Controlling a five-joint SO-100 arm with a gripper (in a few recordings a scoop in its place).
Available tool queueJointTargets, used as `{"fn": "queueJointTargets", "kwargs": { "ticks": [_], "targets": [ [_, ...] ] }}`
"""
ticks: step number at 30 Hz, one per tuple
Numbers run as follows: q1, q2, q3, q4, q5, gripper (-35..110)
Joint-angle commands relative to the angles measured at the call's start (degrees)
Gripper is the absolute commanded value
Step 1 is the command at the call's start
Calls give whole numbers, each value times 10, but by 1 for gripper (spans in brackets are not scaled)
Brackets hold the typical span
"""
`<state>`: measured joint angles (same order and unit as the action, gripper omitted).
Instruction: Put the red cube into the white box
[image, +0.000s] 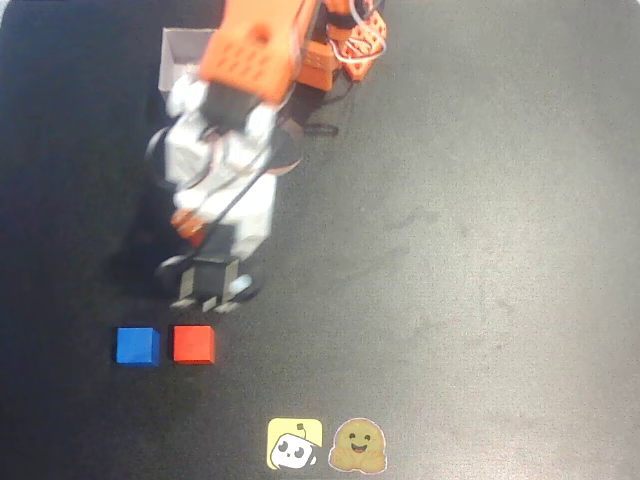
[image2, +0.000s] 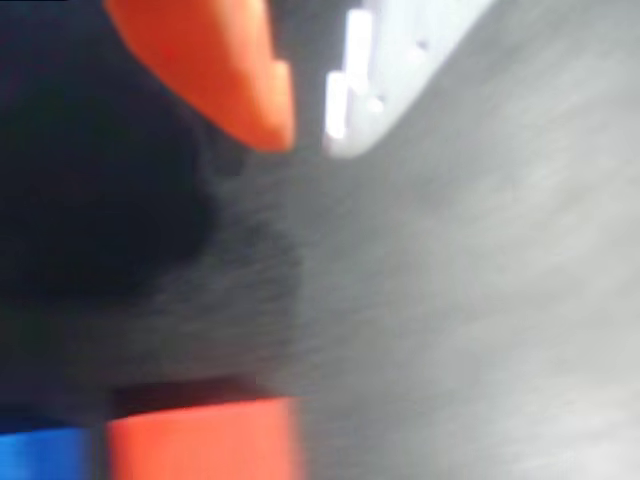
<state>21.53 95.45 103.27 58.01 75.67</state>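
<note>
Hovering over the dark worktop (image: 480, 250), the arm reaches toward the near edge in the overhead view, its jaws (image: 208, 285) poised just beyond the red cube (image: 193, 344) and not touching it. The wrist view shows an orange finger (image2: 215, 75) and a white finger (image2: 390, 70) with a narrow gap of worktop between them; nothing sits in that gap, so the jaws stand slightly parted and carry nothing.

The red cube rests flat on the worktop, near side of the scene, with the blue cube (image: 137, 346) just beside it on the left, a thin strip of worktop between the two. In the wrist view both cubes lie at the bottom edge, red (image2: 200, 440) right of blue (image2: 45, 455), blurred.

The white box (image: 180, 55) stands at the far left, largely covered by the arm's body, well apart from the cubes. Two stickers, one yellow (image: 294, 444) and one brown (image: 358, 446), lie at the near edge, out of the way.

My reading: the arm is lined up for an approach, red cube ahead of the fingertips. The close blue neighbour leaves little room on the left, so the left finger needs to slip into that strip without nudging either cube.
</note>
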Motion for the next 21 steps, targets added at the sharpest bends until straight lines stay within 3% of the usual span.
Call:
{"fn": "queueJointTargets", "kwargs": {
  "ticks": [1,10,21],
  "targets": [
    [8,-32,-53,-4,4,2],
    [-3,-76,-98,8,30,5],
    [4,-202,-302,159,32,6]
  ]
}}
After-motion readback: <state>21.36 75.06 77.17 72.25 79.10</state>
